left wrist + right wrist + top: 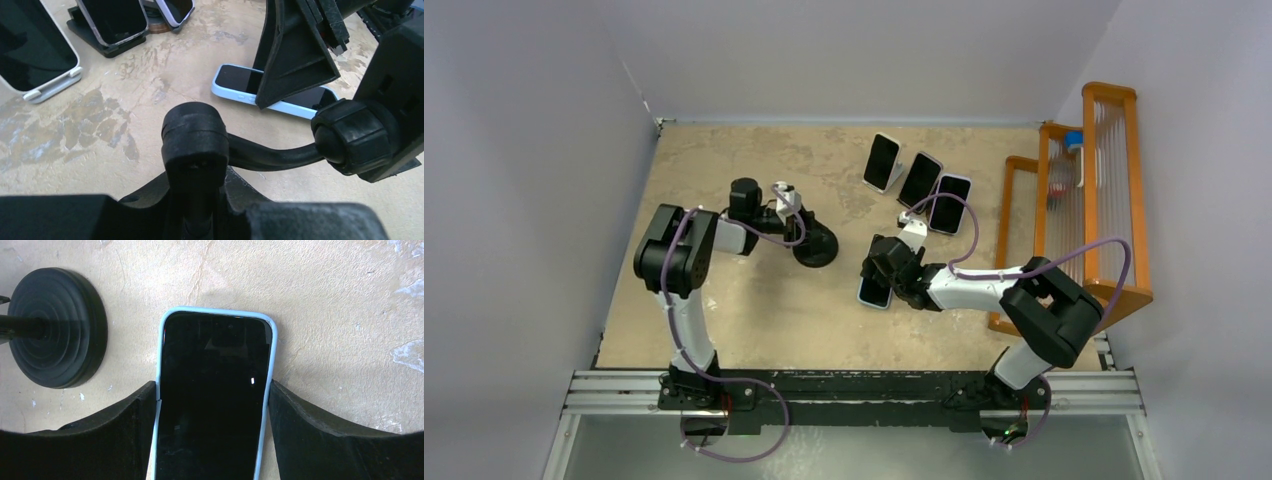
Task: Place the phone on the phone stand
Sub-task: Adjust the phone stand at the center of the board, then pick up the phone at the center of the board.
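Observation:
The phone (873,291), black-screened in a light-blue case, lies flat on the tan table; it also shows in the right wrist view (215,350) and the left wrist view (234,83). My right gripper (890,268) (213,388) is shut on it, one finger against each long edge. The black phone stand (815,247) has a round ribbed base (55,327) and a curved neck ending in a knob (195,132). My left gripper (781,206) (197,200) is shut on the stand's upper part, left of the phone. Its fingertips are dark and blurred.
Three other phones (882,162) (919,180) (949,203) lean on stands at the back of the table, right of centre. An orange wooden rack (1074,200) stands along the right edge. Walls close in the left and back sides.

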You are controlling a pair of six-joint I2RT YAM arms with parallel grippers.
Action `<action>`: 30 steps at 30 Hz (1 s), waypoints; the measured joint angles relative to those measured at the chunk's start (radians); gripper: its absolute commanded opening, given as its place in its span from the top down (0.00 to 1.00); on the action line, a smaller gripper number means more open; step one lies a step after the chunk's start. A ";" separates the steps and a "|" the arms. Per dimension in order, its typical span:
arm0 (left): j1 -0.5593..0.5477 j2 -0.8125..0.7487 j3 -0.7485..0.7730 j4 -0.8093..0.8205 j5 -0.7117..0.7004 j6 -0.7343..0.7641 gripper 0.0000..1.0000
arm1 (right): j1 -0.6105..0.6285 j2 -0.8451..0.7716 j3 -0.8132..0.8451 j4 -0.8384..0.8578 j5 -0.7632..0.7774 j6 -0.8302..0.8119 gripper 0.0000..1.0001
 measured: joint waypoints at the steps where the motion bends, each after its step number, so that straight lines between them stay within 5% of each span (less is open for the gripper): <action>1: 0.000 0.011 0.020 -0.020 0.019 0.013 0.80 | 0.000 0.000 0.000 0.000 0.000 0.000 0.53; 4: 0.000 0.040 0.074 -0.050 0.036 0.032 0.37 | 0.000 0.000 0.000 0.000 -0.001 0.003 0.53; 8: 0.007 0.039 0.042 0.098 -0.003 -0.031 0.19 | 0.000 -0.001 0.000 0.003 -0.002 0.009 0.53; 14: 0.082 -0.041 -0.269 0.490 -0.204 -0.281 0.13 | -0.001 -0.024 -0.024 0.029 -0.036 0.043 0.54; 16: 0.103 -0.109 -0.351 0.509 -0.296 -0.352 0.12 | -0.001 -0.051 -0.051 0.045 -0.058 0.069 0.55; 24: 0.092 -0.853 -0.647 0.303 -0.695 -0.668 0.10 | 0.037 -0.148 -0.127 0.126 -0.085 0.239 0.55; 30: -0.217 -1.151 -0.781 0.043 -0.912 -0.852 0.09 | 0.101 -0.108 -0.117 0.140 -0.062 0.336 0.55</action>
